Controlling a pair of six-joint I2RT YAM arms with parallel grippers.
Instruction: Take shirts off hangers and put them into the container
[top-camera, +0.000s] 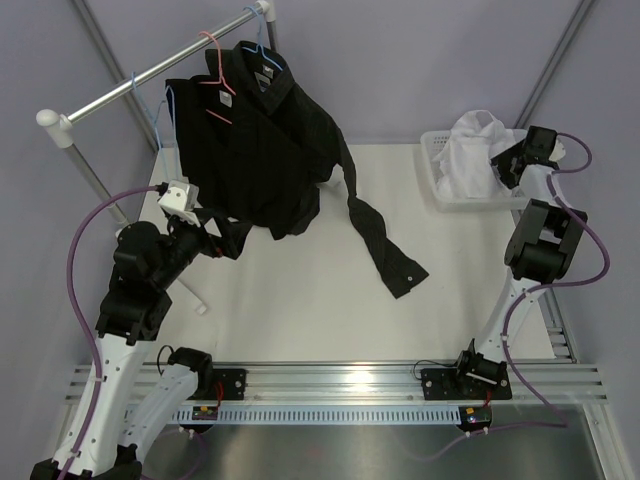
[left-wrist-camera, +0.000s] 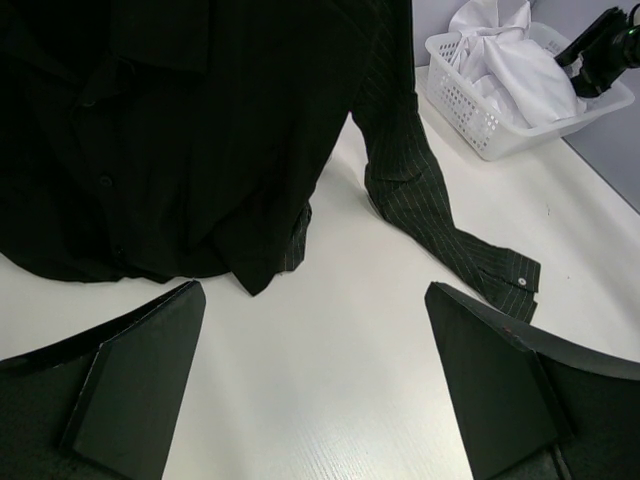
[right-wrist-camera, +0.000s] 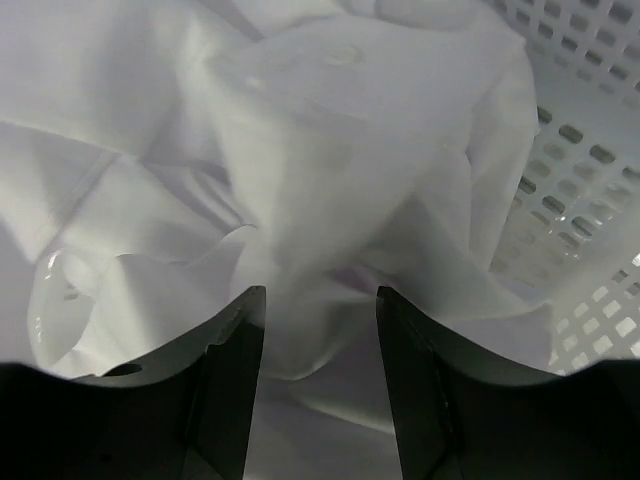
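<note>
Two black shirts (top-camera: 260, 150) hang from the rail, one on a pink-red hanger (top-camera: 213, 55) and one on a light blue hanger (top-camera: 262, 45). A pinstriped sleeve (left-wrist-camera: 430, 215) trails across the table. The white shirt (top-camera: 468, 148) lies bunched in the container (top-camera: 437, 195), a white mesh basket at the far right. My right gripper (right-wrist-camera: 320, 300) hovers over that shirt, jaws apart, white cloth lying loose below the gap. My left gripper (left-wrist-camera: 312, 295) stands wide open well above the table, below the hems of the black shirts (left-wrist-camera: 180, 130), with nothing in it.
A silver rail (top-camera: 150, 78) on a white post crosses the back left. A second light blue hanger (top-camera: 150, 105) hangs bare on it. The basket's mesh wall (right-wrist-camera: 590, 150) is close on the right gripper's right side. A metal frame borders the table's near edge.
</note>
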